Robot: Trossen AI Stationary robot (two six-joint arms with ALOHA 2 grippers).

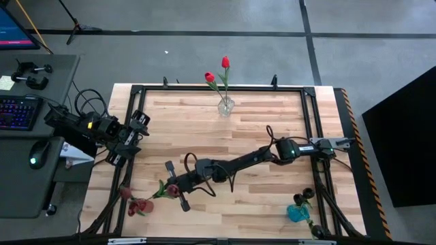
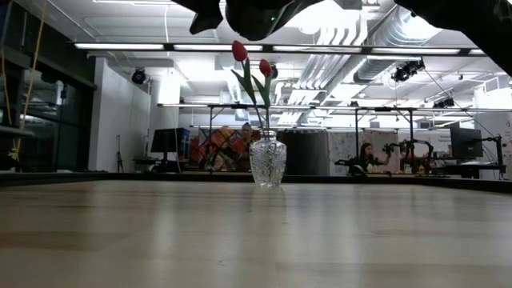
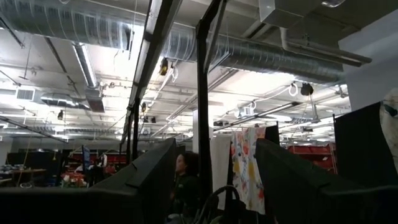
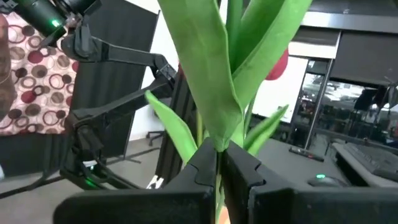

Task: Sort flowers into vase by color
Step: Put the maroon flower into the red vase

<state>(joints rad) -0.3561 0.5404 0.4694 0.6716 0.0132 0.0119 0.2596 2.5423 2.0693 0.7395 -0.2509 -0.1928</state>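
Note:
A clear glass vase (image 1: 225,106) stands at the far middle of the table with two red flowers (image 1: 218,73) in it; the low view also shows this vase (image 2: 267,164). Several maroon flowers (image 1: 135,204) stand in a reddish vase at the near left. My right gripper (image 1: 176,189) reaches across to the near left and is shut on a red-headed flower (image 1: 163,188). In the right wrist view the right gripper (image 4: 219,155) shows that flower's leaves (image 4: 217,74) rising past the fingertips. My left gripper (image 1: 139,129) waits open at the left edge, raised, with nothing between its fingers (image 3: 143,180). My right gripper pinches the flower's thin green stem (image 4: 217,167) between its two fingers, just below where the leaves spring. The leaves and the red head (image 4: 280,65) stand beyond the fingertips. The stem's lower part is hidden by the gripper.
A blue vase (image 1: 298,213) stands at the near right corner. A black frame (image 1: 204,88) runs around the wooden table. A desk with a keyboard (image 1: 17,112) is beside the left edge. The table's middle (image 1: 225,136) is bare wood.

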